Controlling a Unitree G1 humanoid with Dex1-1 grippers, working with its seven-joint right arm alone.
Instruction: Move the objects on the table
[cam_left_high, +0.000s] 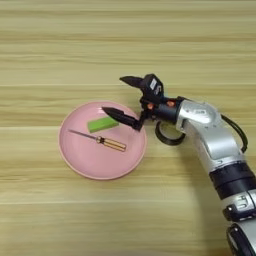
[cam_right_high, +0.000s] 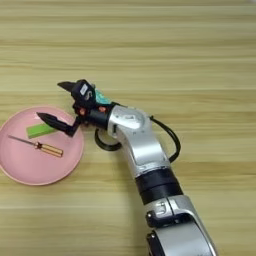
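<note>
Plate (cam_left_high: 80, 162): pink, on table (cam_left_high: 125, 45); holds screwdriver (cam_left_high: 100, 140) and green block (cam_left_high: 102, 123), lying side by side, likely gathered there. Gripper (cam_left_high: 122, 97): spread wide, empty, lower finger over plate rim beside green block. Tape ring (cam_left_high: 167, 138): flat on table, under wrist, probably awaiting pickup.

No text, label, brand or number can be read anywhere.
</note>
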